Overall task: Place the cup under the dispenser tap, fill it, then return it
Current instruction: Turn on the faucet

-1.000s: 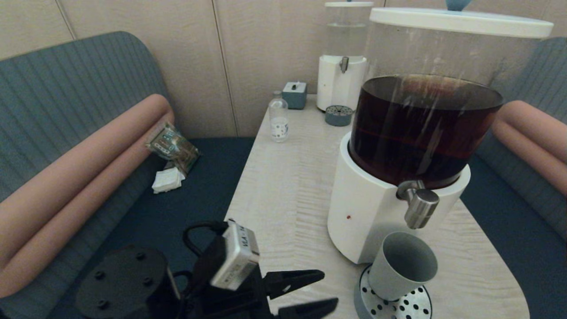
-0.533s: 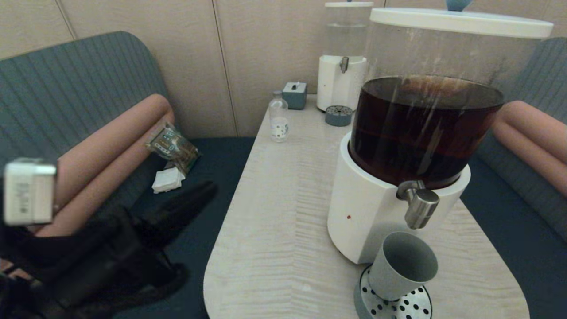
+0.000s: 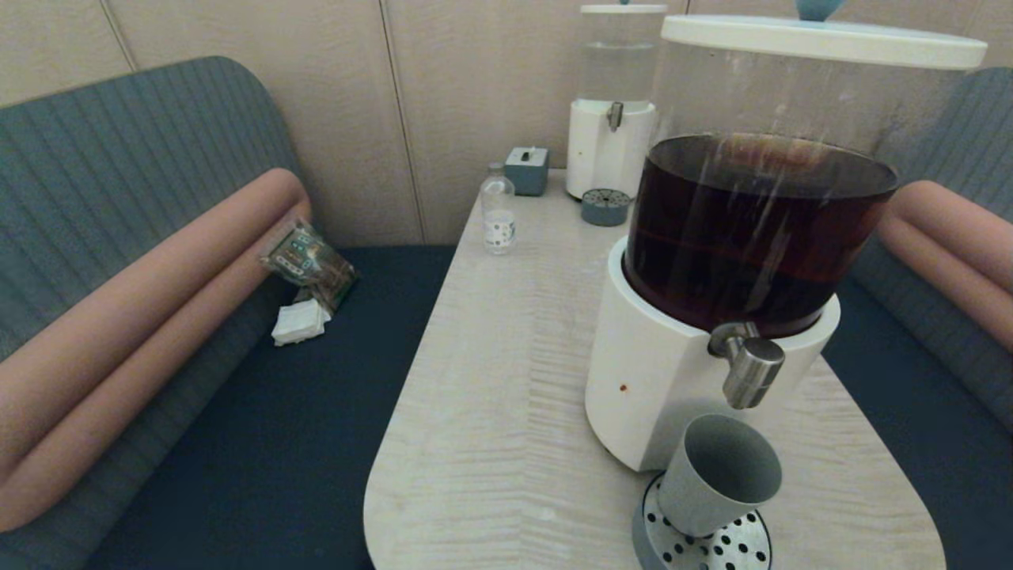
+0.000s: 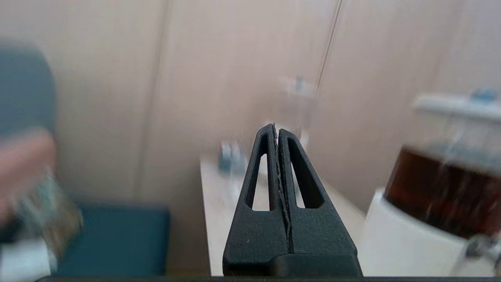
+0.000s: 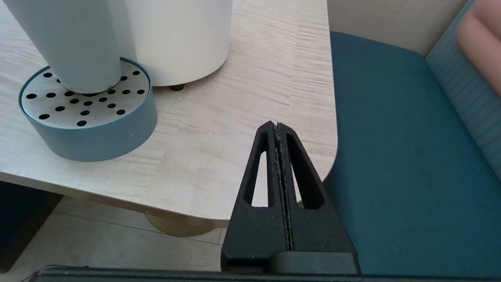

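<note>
The grey-green cup (image 3: 716, 475) stands upright on the perforated drip tray (image 3: 696, 546), under the brushed-steel dispenser tap (image 3: 750, 370) of the large white-based dispenser (image 3: 657, 372) with dark brown liquid. Its lower wall (image 5: 74, 43) shows in the right wrist view on the same drip tray (image 5: 86, 113). Neither arm shows in the head view. My left gripper (image 4: 276, 127) is shut with nothing in it, off the table's left side and facing the back wall. My right gripper (image 5: 275, 125) is shut and empty, low beside the table's near right corner.
A small clear bottle (image 3: 498, 210), a grey box (image 3: 526, 169) and a second dispenser with clear liquid (image 3: 611, 103) stand at the table's far end. Blue benches flank the table; a packet and a tissue (image 3: 305, 273) lie on the left bench.
The left arm has pulled back from the table's near left edge, swung out to the left and left the head view. The cup has stayed under the tap.
</note>
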Robot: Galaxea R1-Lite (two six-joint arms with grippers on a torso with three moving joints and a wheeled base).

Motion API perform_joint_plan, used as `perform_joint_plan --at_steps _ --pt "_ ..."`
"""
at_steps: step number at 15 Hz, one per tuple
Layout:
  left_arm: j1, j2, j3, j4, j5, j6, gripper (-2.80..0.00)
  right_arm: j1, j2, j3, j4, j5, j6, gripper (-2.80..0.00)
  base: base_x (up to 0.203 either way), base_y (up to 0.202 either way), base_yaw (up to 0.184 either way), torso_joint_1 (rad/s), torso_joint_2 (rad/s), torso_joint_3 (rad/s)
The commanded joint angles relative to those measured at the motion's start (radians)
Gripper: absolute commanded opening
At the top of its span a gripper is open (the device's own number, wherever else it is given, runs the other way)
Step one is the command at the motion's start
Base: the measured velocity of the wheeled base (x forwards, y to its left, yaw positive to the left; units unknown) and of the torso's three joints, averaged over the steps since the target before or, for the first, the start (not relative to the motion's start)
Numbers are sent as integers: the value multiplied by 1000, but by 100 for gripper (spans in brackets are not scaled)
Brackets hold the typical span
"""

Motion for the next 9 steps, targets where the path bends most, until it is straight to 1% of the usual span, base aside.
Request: perform_joint_plan --at_steps 1,3,5,6,7,8,9 --pt "34 -204 18 2 -5 -1 -280 0 -6 9 0 1 -1 -280 0 0 0 0 0 0" --pt "48 -388 25 67 -18 1 -280 0 -6 9 0 1 -1 -280 0 0 0 0 0 0" --pt "89 -562 29 158 -45 4 -280 0 -6 9 0 1 -1 -280 0 0 0 0 0 0" --pt "107 -618 30 181 -63 15 -280 0 -6 9 0 1 -1 -280 0 0 0 0 0 0" --pt "123 -641 31 176 -79 29 -280 0 -6 9 0 1 -1 -280 0 0 0 0 0 0" --pt "137 -639 32 147 -99 53 -280 0 -6 9 0 1 -1 -280 0 0 0 0 0 0" --pt "135 -653 32 154 -110 58 -280 0 -6 9 0 1 -1 -280 0 0 0 0 0 0"
